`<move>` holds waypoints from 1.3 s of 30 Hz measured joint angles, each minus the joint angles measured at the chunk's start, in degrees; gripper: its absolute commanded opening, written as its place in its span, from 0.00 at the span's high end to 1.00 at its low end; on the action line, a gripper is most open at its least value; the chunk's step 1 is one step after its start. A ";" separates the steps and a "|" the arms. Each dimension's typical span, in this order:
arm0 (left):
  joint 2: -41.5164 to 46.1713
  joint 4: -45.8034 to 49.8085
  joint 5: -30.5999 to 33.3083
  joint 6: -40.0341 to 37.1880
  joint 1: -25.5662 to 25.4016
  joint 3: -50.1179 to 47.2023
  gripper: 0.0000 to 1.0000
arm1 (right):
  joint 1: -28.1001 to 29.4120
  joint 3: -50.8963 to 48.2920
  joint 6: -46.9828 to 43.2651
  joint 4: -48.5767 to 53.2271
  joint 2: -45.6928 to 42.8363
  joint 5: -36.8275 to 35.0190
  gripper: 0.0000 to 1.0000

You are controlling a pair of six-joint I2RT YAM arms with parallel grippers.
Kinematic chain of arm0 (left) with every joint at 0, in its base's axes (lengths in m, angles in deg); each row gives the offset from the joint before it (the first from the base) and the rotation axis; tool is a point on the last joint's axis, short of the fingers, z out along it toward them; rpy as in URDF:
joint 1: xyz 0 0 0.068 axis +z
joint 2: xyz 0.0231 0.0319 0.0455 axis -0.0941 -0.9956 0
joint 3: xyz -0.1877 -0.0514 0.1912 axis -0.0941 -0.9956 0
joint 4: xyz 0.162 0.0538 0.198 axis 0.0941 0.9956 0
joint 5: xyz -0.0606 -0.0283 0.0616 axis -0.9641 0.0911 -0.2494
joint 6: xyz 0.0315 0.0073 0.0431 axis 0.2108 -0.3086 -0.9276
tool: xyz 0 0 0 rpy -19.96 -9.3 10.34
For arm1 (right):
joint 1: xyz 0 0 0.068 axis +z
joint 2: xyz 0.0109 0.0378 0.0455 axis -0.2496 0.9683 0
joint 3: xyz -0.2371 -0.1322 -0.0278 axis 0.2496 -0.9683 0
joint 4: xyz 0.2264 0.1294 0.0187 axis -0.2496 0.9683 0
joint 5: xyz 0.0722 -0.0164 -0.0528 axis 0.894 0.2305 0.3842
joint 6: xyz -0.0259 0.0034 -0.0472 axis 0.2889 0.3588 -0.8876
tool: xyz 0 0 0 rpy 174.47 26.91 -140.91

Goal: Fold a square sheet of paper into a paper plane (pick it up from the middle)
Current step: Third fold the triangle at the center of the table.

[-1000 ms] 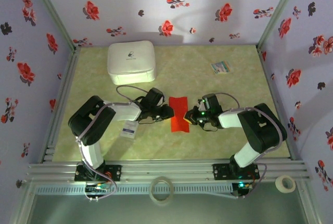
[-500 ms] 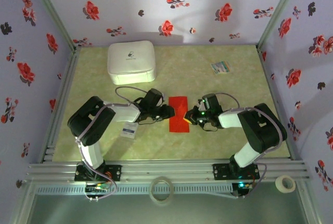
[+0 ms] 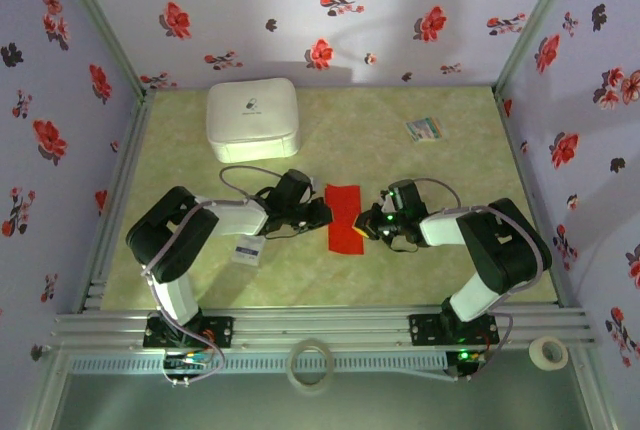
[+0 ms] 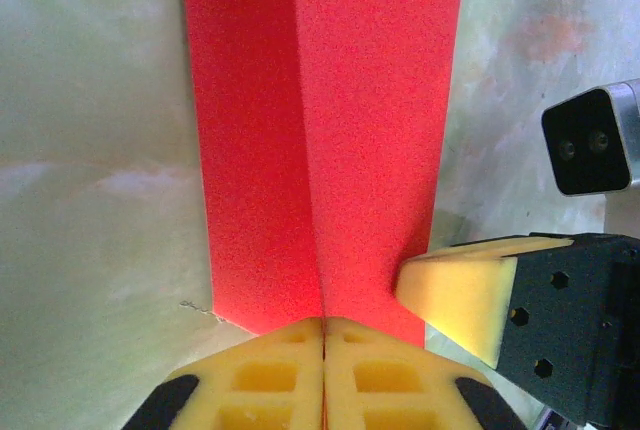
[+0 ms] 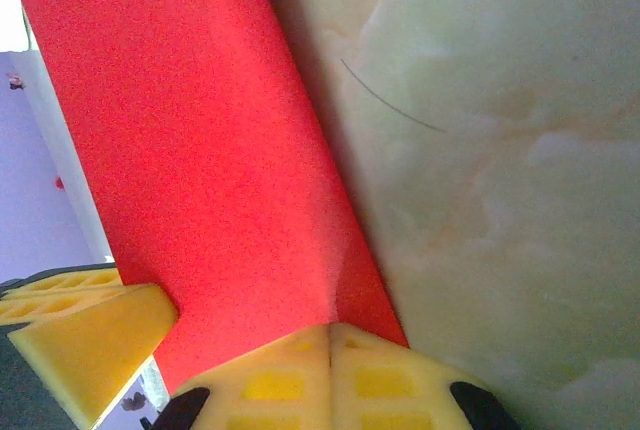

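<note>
The square sheet of paper (image 3: 344, 218), bright red, lies folded into a narrow upright strip at the middle of the table between both grippers. My left gripper (image 3: 325, 216) meets its left edge. In the left wrist view the yellow jaws are pressed together (image 4: 324, 326) right where the red paper's (image 4: 330, 130) centre crease runs into them. My right gripper (image 3: 363, 222) is at the right edge. In the right wrist view its jaws (image 5: 330, 330) are closed where a crease in the paper (image 5: 200, 150) ends. Each wrist view catches the other gripper's yellow finger (image 4: 460, 290) (image 5: 90, 335) beside the paper.
A white box (image 3: 252, 118) stands at the back left and a small multicoloured card (image 3: 425, 129) lies at the back right. A small white packet (image 3: 247, 250) rests under the left arm. Two tape rolls (image 3: 311, 364) (image 3: 547, 352) sit on the front rail.
The left gripper's jaws have come together on the paper's left edge, and the left arm has shifted slightly. The paper's outline has changed a little. The right arm holds still.
</note>
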 measured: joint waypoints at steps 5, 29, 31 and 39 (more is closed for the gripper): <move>0.90 0.07 0.00 0.17 0.02 -0.63 1.00 | 0.02 -0.50 -0.15 -1.38 -1.07 0.66 0.71; 10.60 3.50 -0.50 4.11 2.84 -4.81 1.00 | 40.70 -0.92 -43.43 10.01 -23.47 -42.05 0.30; 10.60 3.52 -0.50 4.11 2.84 -4.81 1.00 | 44.39 -0.50 -48.46 9.64 -20.96 -47.71 0.28; 10.60 4.20 -0.52 4.09 2.84 -4.81 1.00 | 49.64 1.55 -58.38 8.11 -12.70 -64.89 0.29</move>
